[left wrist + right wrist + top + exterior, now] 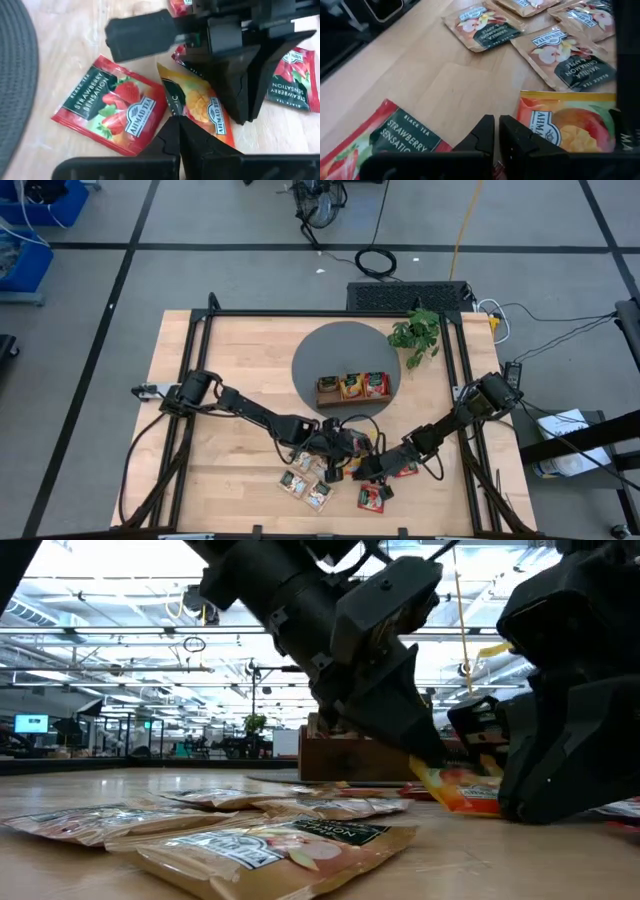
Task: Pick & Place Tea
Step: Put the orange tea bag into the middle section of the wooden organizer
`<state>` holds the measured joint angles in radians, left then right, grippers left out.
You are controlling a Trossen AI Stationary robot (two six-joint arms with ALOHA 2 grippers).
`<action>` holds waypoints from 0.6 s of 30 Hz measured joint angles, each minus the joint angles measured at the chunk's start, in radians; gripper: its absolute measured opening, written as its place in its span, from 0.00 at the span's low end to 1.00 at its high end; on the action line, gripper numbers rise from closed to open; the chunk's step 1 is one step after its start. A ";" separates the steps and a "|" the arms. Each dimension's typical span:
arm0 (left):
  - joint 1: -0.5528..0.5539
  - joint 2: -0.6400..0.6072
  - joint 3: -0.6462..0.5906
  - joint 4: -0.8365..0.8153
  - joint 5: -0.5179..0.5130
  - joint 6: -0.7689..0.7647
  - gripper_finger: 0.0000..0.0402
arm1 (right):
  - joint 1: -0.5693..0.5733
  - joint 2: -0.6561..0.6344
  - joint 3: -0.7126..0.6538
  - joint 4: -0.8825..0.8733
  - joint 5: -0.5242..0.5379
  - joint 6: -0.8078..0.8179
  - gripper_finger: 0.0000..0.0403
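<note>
the flat orange-yellow mango tea packet [200, 107] lies on the wooden table at six o'clock of the brown wooden tray [352, 388]; it looks light, thin, crinkly, best pinched at an edge. the left gripper [177, 125] is closed, seemingly nipping its corner, while the right gripper [496, 131], closed and empty, sits just beside it.

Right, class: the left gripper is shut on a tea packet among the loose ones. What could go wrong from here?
1. The left gripper pinches the orange packet only at its edge, so it may slip out on lifting.
2. The right gripper sits shut close beside it; the arms could bump.
3. The red strawberry packet lies against the orange one and might get dragged.
</note>
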<state>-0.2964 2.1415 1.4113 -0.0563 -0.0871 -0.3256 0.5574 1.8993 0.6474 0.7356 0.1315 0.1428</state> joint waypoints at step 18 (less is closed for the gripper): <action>-0.124 -0.001 0.208 -0.236 -0.302 0.085 0.01 | 0.225 -0.435 0.007 -0.409 0.412 -0.001 0.49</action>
<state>-0.4201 2.1403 1.6190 -0.2926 -0.3887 -0.2405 0.7821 1.4640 0.6546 0.3264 0.5432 0.1420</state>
